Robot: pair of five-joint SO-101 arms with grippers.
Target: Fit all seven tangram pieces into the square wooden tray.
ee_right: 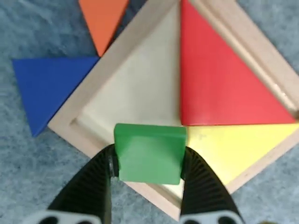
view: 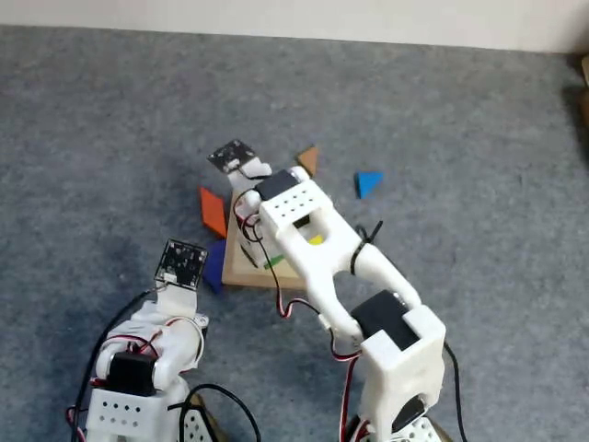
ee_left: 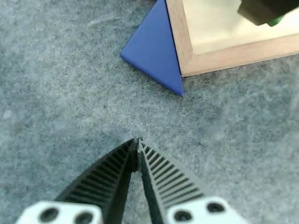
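Your right end effector (ee_right: 149, 163) is clamped on the green square piece (ee_right: 149, 149), one finger on each of two opposite sides. The piece sits over the bare part of the square wooden tray (ee_right: 135, 79), close to the rim, and its edge meets the corner where the red triangle (ee_right: 219, 79) and the yellow triangle (ee_right: 233, 149) come together. You cannot tell whether it rests on the tray floor or is held just above it. The red and yellow triangles lie flat inside the tray, side by side along one shared edge.

Your left end effector (ee_left: 138, 154) is fully closed with its fingertips touching and nothing between them. It is poised over the grey surface (ee_left: 56, 102), near the dark blue triangle (ee_left: 156, 51), which lies on the surface with one long edge against the tray's outer rim.

The orange parallelogram (view: 213, 211) lies just beside the tray. A brown triangle (view: 308, 159) and a light blue triangle (view: 368, 182) lie farther off on the surface.
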